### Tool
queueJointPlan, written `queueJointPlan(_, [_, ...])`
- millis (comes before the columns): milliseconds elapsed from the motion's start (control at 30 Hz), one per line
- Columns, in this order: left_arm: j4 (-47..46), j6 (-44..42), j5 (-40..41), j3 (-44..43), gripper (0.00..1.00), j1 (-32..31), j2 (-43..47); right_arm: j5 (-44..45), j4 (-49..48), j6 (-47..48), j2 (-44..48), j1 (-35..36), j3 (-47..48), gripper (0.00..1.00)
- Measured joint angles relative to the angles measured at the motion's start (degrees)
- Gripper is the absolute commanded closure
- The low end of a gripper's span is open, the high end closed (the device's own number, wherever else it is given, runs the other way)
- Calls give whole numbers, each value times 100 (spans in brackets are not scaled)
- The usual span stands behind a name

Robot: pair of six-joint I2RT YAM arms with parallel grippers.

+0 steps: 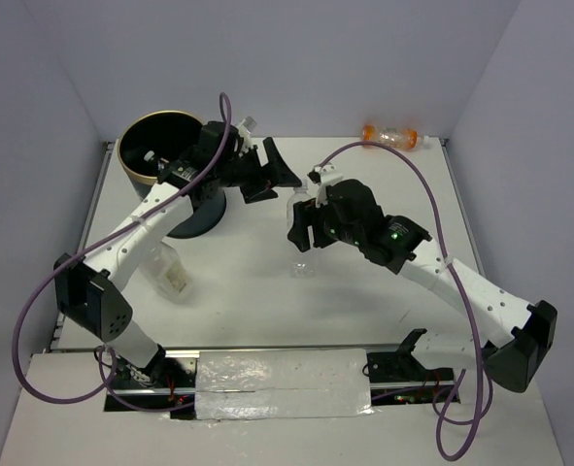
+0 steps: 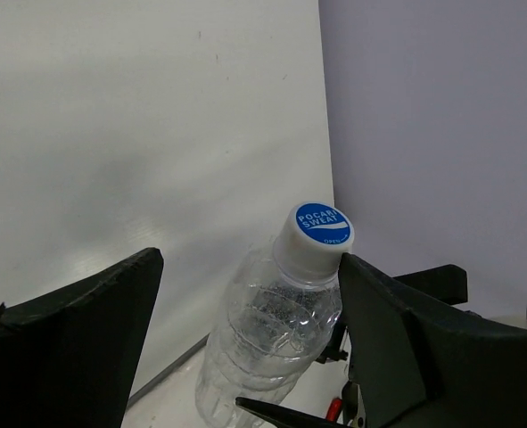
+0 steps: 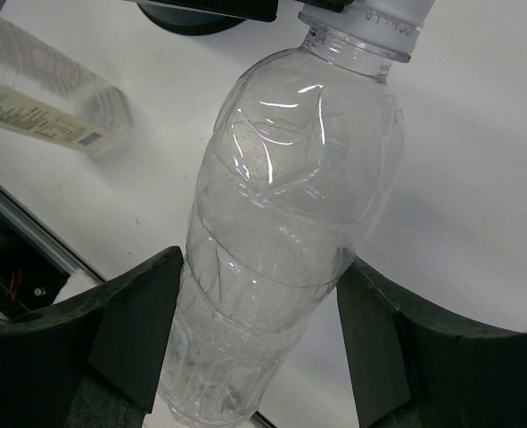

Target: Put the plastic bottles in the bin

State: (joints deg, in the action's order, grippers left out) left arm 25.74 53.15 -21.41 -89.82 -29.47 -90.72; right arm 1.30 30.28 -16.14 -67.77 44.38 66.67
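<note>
My right gripper (image 1: 301,233) is shut on a clear ribbed bottle (image 3: 281,241) low on its body, a finger (image 3: 129,330) pressed to each side. Its white cap with a blue print (image 2: 323,227) points toward my left gripper (image 1: 283,184), which stands open around the bottle's neck (image 2: 276,321); the right-hand finger (image 2: 406,339) touches the cap. The dark bin with a tan rim (image 1: 123,160) stands at the back left, behind the left wrist, with something white-capped (image 1: 149,155) inside. An orange-tinted bottle (image 1: 391,136) lies by the back wall. A clear labelled bottle (image 1: 170,275) lies beside the left arm.
The labelled bottle (image 3: 49,107) also shows at the right wrist view's upper left, near the table's front edge. Purple cables loop over both arms. Walls close off the table at the back and sides.
</note>
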Motion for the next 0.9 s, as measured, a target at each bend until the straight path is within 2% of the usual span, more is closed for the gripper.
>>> queueJointPlan(433, [227, -660, -22, -227, 7, -269, -393, -59, 68, -24, 2, 0, -68, 28])
queueJointPlan(533, [271, -901, -50, -297, 11, -286, -402, -68, 57, -2, 2, 0, -68, 28])
queueJointPlan(633, [267, -994, -101, -319, 28, -291, -409, -87, 59, 17, 2, 0, -68, 27])
queueJointPlan(667, [256, -1016, -118, -319, 41, -297, -411, -94, 63, 17, 2, 0, -68, 28])
queueJointPlan(733, [238, -1091, -138, -319, 57, -306, -422, -87, 90, 20, 2, 0, -70, 28])
queueJointPlan(900, [258, -1121, -138, -431, 83, -376, -544, -17, 149, -4, -22, 2, -122, 28])
